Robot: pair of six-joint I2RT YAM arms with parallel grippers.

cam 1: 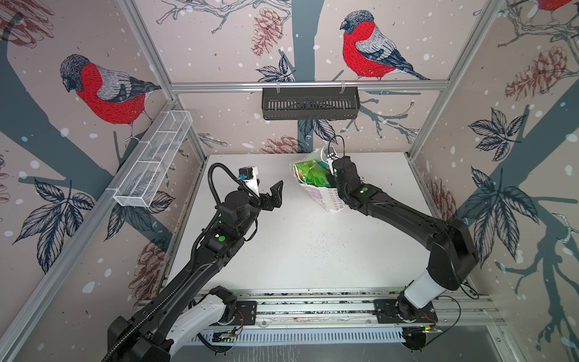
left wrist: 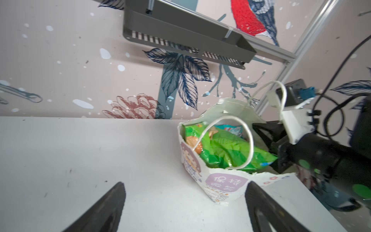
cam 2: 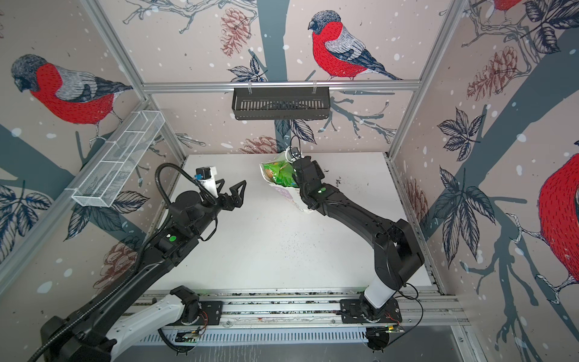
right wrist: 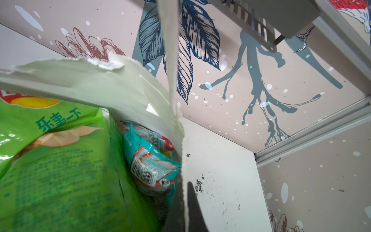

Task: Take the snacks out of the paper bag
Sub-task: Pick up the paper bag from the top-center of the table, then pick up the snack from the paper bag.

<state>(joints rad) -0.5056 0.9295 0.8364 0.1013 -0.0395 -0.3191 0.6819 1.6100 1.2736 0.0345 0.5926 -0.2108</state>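
A: Where's the paper bag (cam 1: pixel 319 196)?
B: Far back on the speckled white table (cam 1: pixel 297 250), near the bird-papered back wall (cam 1: pixel 225 125), with the snacks (cam 1: pixel 308 174) inside.
A: Grippers?
B: The right gripper (right wrist: pixel 183 200) pinches its rim; the left gripper (cam 2: pixel 233 183) gapes wide, apart from it.

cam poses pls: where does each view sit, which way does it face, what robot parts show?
Top views: overhead, looking down at the table; left arm and right arm from above.
Left wrist: on left arm, faces the paper bag; open left gripper, right arm too.
Right wrist: on right arm, against the bag's wall; right gripper shut on it.
Both wrist views share the green snack packet.
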